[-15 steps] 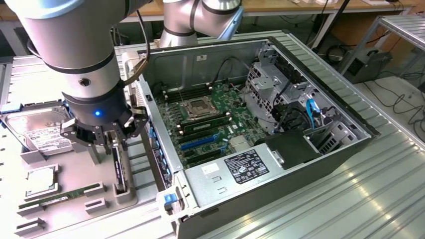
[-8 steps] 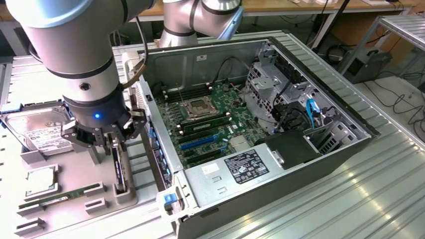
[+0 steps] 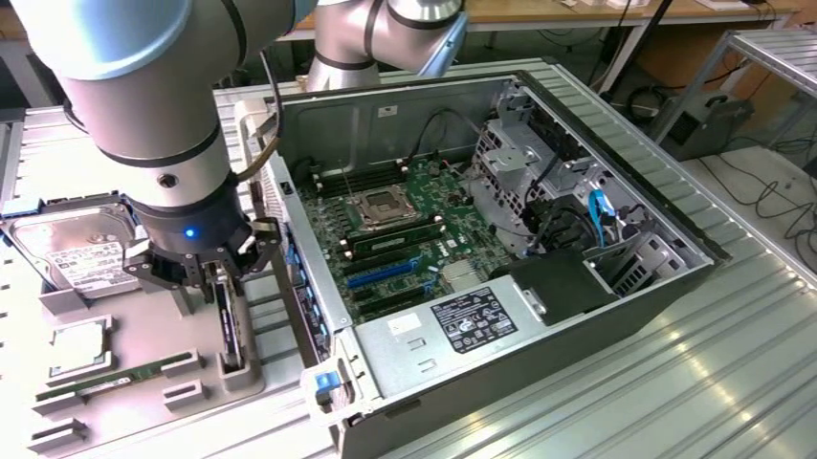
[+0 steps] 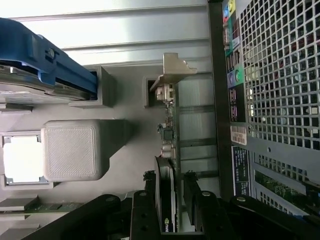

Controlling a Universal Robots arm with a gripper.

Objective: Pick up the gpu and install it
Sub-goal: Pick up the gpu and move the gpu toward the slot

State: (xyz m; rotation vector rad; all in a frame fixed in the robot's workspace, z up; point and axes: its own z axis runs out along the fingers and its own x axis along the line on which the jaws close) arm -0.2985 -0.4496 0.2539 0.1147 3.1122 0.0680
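Observation:
The gpu (image 3: 229, 323) stands on its edge in a slot of the grey fixture tray (image 3: 141, 421), just at the exterior view's left of the open computer case (image 3: 511, 316). It is a thin dark card (image 4: 169, 137) with a silvery-beige end bracket (image 4: 174, 70). My gripper (image 3: 214, 279) has come down over its upper edge. In the wrist view the gripper (image 4: 171, 176) straddles the card, one black finger (image 4: 150, 187) on each side, with a thin gap still showing on one side. The card still sits in its holder.
The case lies open with its motherboard (image 3: 396, 229) and blue expansion slots (image 3: 381, 274) exposed. On the tray are a hard drive (image 3: 77, 251), a CPU (image 3: 79, 346) and a green RAM stick (image 3: 115, 379). The case's perforated back panel (image 4: 280, 75) stands close beside the card.

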